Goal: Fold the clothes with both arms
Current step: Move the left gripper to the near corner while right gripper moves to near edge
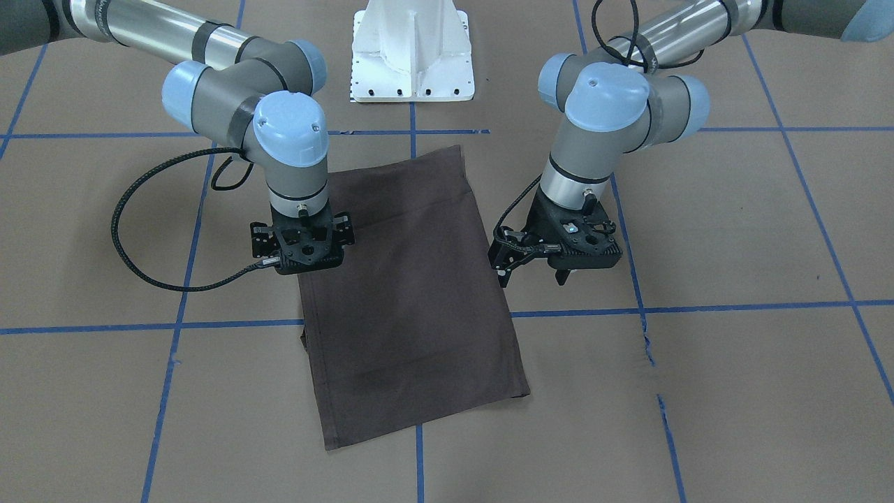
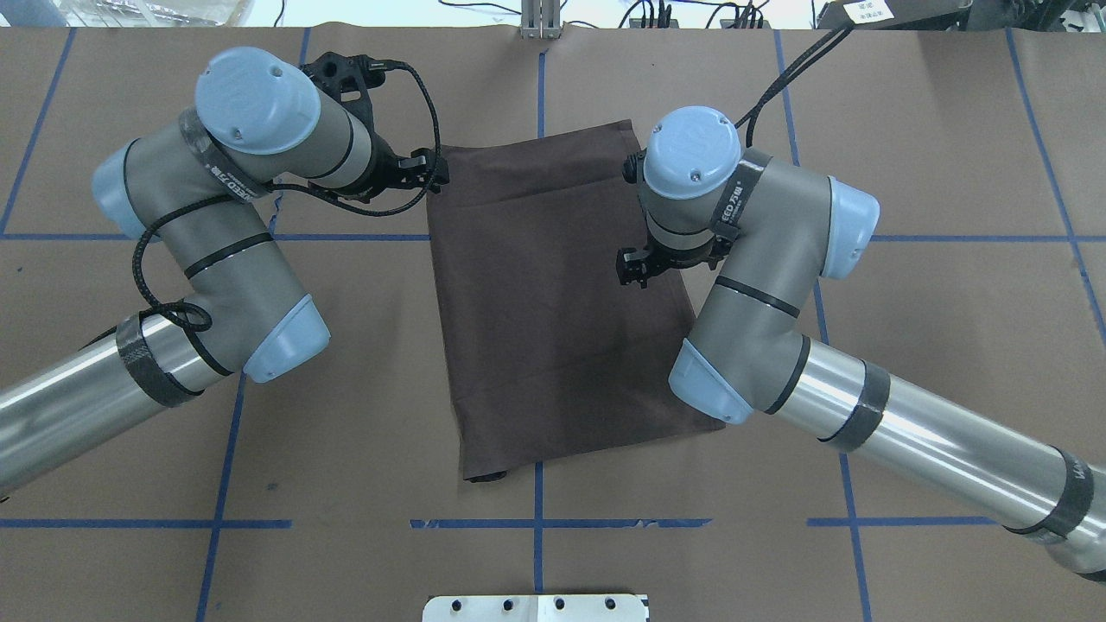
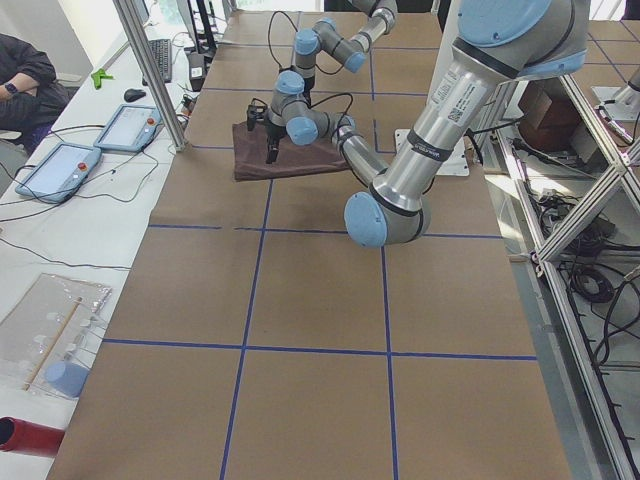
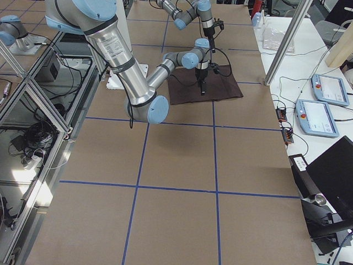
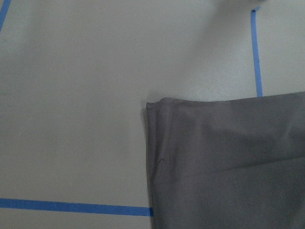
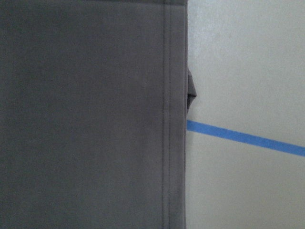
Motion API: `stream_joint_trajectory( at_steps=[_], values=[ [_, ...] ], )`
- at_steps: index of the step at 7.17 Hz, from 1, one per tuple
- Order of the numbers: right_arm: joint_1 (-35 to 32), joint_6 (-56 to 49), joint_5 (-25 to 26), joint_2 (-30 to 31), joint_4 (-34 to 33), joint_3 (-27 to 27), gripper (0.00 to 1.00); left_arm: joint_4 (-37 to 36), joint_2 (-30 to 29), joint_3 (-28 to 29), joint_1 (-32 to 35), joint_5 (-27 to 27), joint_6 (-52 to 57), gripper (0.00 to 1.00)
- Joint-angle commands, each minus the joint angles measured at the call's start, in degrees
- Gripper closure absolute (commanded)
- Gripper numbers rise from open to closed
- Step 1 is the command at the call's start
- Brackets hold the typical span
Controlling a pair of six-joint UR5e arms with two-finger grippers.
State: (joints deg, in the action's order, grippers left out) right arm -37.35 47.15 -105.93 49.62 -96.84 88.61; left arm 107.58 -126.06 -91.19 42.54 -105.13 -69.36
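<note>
**two hands flank a shirt that lies lengthwise from the robot**

the left hand (image 1: 532, 274) hangs pointing down, its two fingers apart with nothing between them. it is off the cloth, just beside the long edge of the shirt (image 1: 412, 293) on the robot's left. its wrist view looks down on that side's far corner, so the corner lies a little inward of the hand and below it.

the right hand (image 1: 304, 244) stands over the opposite long edge, about mid-length. its fingers are apart, but i cannot tell whether they touch the cloth. its wrist view shows the stitched hem running straight along that edge. a small tuck of cloth pokes out past the hem where the tape (image 6: 248, 138) meets it.

the shirt lies flat on the table (image 1: 733, 230) between the two hands, folded to a narrow rectangle, with no collar or lettering showing. its long axis runs away from the base (image 1: 412, 63), a little skewed, the near end swung toward the robot's right.

as i judge it, the next fold goes across that length, so each hand needs a hold on its own long edge. the right hand is the nearer, being over its edge, while the left has to come sideways onto the cloth. with the skew, the two grip points will not sit level with each other.
</note>
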Motion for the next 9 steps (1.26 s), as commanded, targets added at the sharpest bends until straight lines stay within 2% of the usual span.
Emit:
stream_joint_trajectory(
  at_steps=[1,2,3,4,5,7,9],
  values=[
    [-1.23,-0.57,-0.50,-0.50,4.96,-2.29,0.00,2.96,2.74,-1.52,-0.26,-0.86,-0.33,0.00],
    [-1.41,-0.48,-3.90,-0.23,6.13,-2.21,0.00,2.72,3.97,-3.01,-2.17,-5.30,-4.77,0.00],
    [-1.85,0.04,-7.85,-0.14,6.14,-0.56,0.00,1.85,4.77,-5.03,-6.37,-5.09,-13.08,0.00],
    [-2.11,0.48,-9.54,0.03,6.14,0.59,0.00,0.45,4.69,-5.92,-11.72,-1.52,-21.52,0.00],
    [-2.20,0.84,-9.64,1.17,6.14,2.17,0.00,-0.43,4.60,-6.89,-16.91,1.13,-27.35,0.00],
    [-3.16,0.84,-10.52,1.53,6.05,2.54,0.00,-8.56,4.69,-13.02,-21.85,1.33,-31.97,0.00],
    [-3.52,0.93,-10.61,1.62,6.14,2.54,0.00,-9.58,4.95,-12.71,-26.86,1.68,-34.33,0.02]
  ],
)
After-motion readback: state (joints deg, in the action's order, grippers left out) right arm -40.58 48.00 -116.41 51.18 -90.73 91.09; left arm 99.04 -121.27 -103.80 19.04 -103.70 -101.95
